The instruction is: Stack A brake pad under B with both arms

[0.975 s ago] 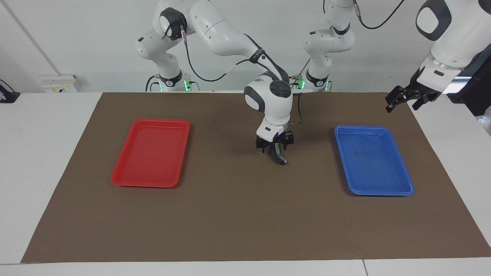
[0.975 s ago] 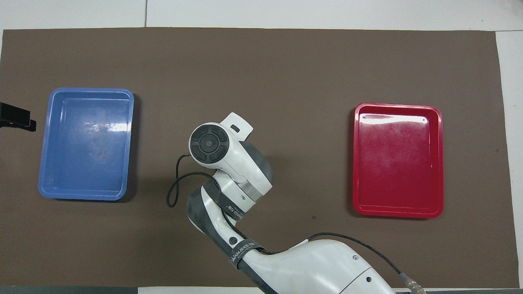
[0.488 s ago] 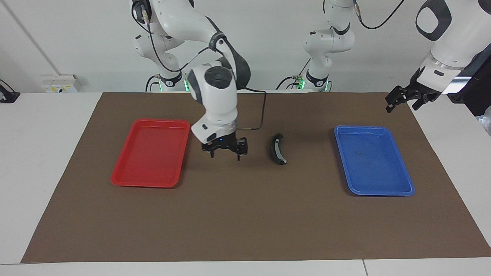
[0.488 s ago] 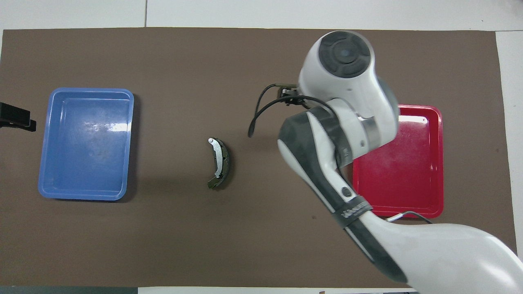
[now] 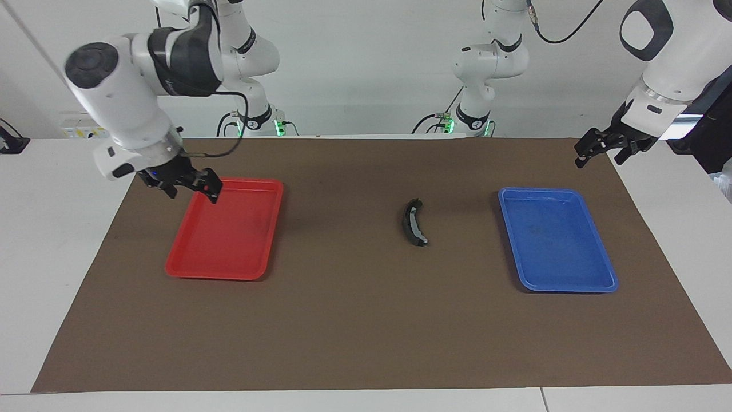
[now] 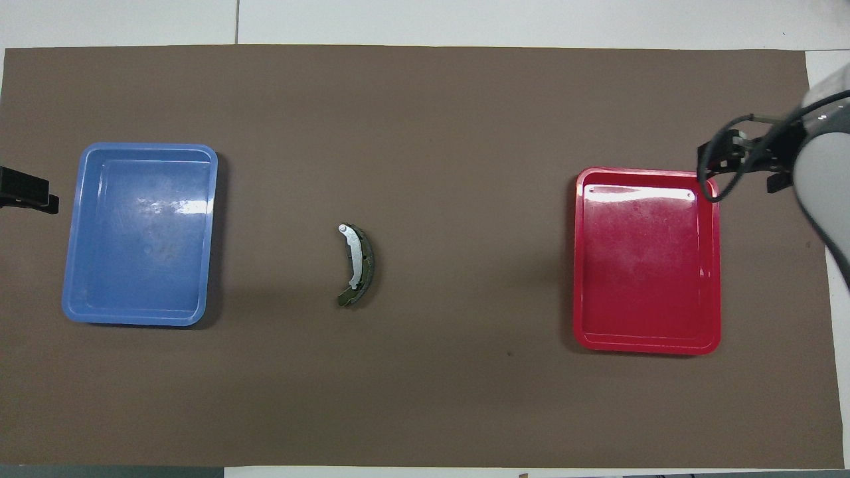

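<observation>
Here, my right gripper (image 5: 186, 186) hangs spread and empty at upper left of the facing view, over the red tray's (image 5: 189, 269) corner. Left gripper (image 5: 606, 147) waits upper right, fingers apart. B (image 5: 413, 222) lies mid-frame on the brown mat (image 5: 366, 332), between the red tray and the blue tray (image 5: 572, 286).

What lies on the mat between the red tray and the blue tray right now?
Only the curved black brake piece with a light-grey face, lying on the brown mat between the red tray and blue tray; overhead view shows it best.

Bright, even room light; soft shadows beside trays; glare patch on blue tray (image 6: 179, 207); focus sharp.
</observation>
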